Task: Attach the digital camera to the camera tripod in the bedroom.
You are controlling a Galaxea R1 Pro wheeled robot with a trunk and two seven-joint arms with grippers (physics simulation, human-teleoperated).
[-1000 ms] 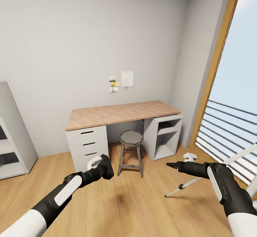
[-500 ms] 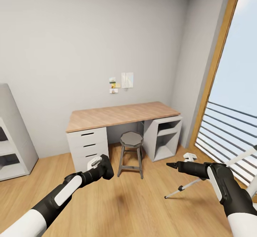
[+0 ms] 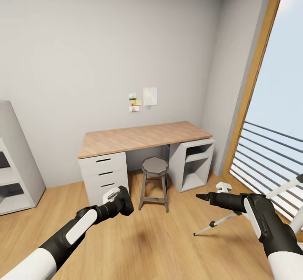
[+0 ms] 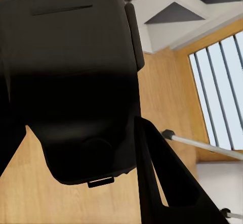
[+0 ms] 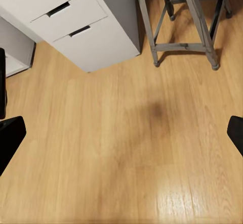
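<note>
I've got the digital camera (image 3: pixel 121 201) pinched in the left pincer (image 3: pixel 117 202), held out low over the wood floor just in front of the white drawer unit of the desk (image 3: pixel 143 137). In the left wrist view its black body (image 4: pixel 76 82) sits square between the fingers (image 4: pixel 167 183), and I judge it a rigid little box, light enough, but smooth-sided, so it could twist if I bump it. Best to keep the hold on the flat sides and leave the underside free, since that is the face that has to meet the mount. The right pincer (image 3: pixel 201 196) is stretched out ahead on the right with nothing in it; in the right wrist view the two fingertips (image 5: pixel 10 138) sit at opposite edges with bare floor between them, so it is spread wide. The camera tripod (image 3: pixel 219 220) is over on the right by the tall window (image 3: pixel 273 116): I can see one silver-white leg with its black foot on the floor beyond the right arm, another leg rising toward the railing, and its head is hidden from me. I reckon it is tall, stiff and tippy, so I'd steady a leg high up, not near the foot, before seating the camera. The grey stool (image 3: pixel 155 181) stands under the desk, well apart from both.
</note>
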